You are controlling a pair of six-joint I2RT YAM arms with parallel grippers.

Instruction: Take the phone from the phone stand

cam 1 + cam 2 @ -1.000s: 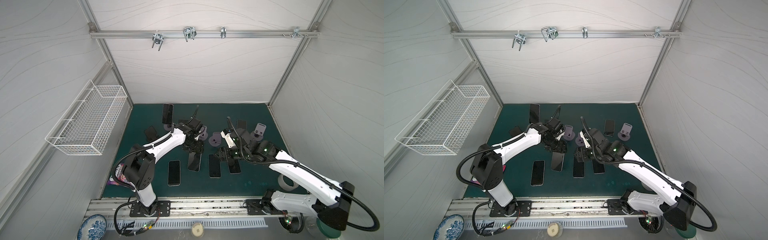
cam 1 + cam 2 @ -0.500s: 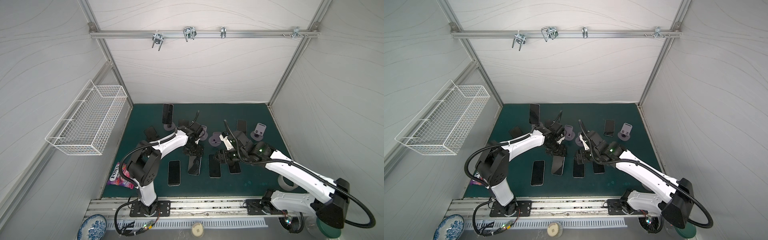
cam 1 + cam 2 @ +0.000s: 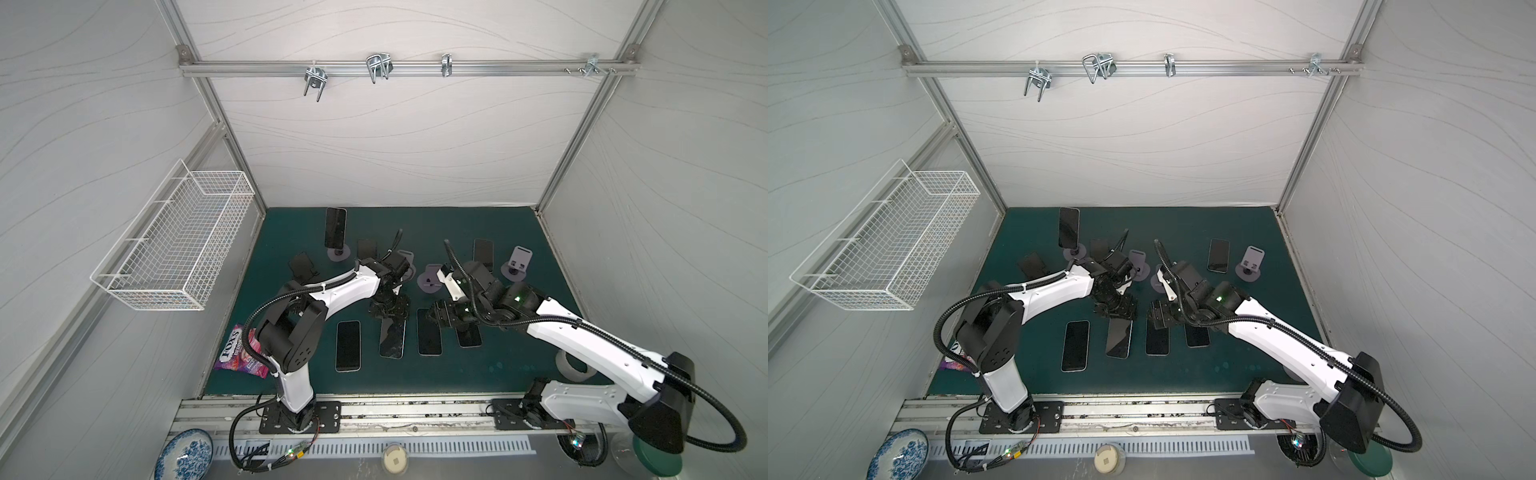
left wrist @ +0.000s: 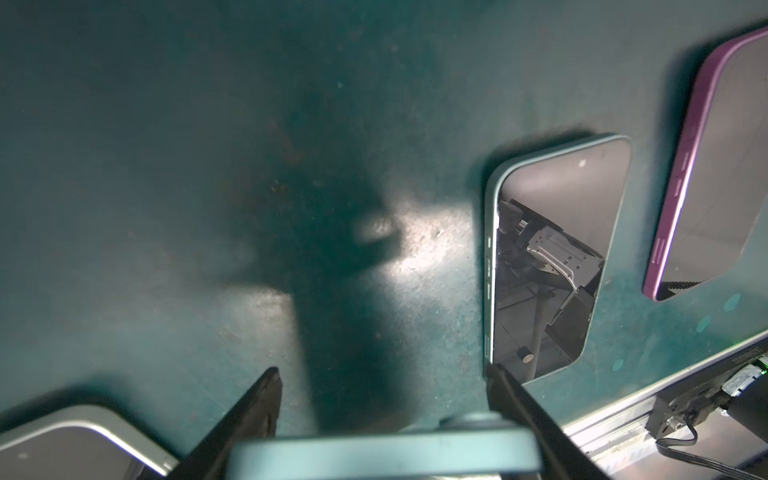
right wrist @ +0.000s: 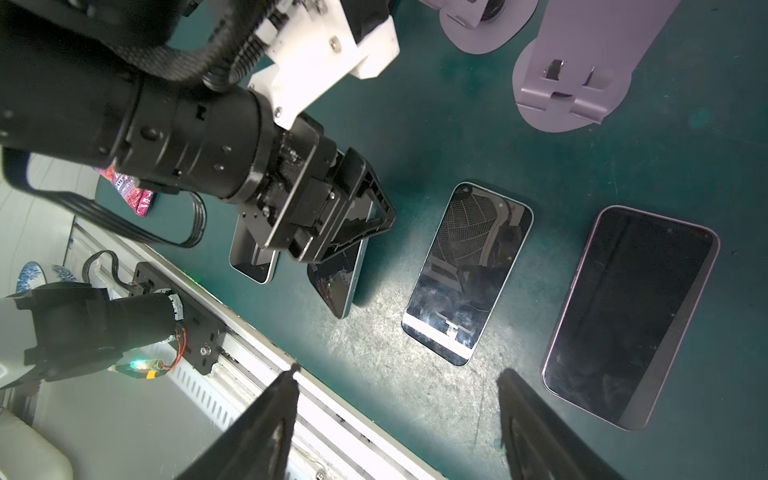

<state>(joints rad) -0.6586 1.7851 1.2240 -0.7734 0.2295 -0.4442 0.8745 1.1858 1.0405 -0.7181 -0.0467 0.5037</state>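
Clamping wide on one end of the phone [image 3: 392,340], the left claw [image 4: 382,370] hangs left of the empty purple phone stand [image 3: 428,284]; the phone slants from it down toward the surface [image 3: 498,232]. Right claw [image 5: 399,370], wide and empty, hovers just in front of that stand.

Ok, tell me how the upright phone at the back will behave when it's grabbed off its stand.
The phone looks stiff, with a glossy face, so it is probably slippery; gripping its edges seems safest. The stand has a thin stem on a small round base and holds the phone high, so it may tip if pulled sideways.
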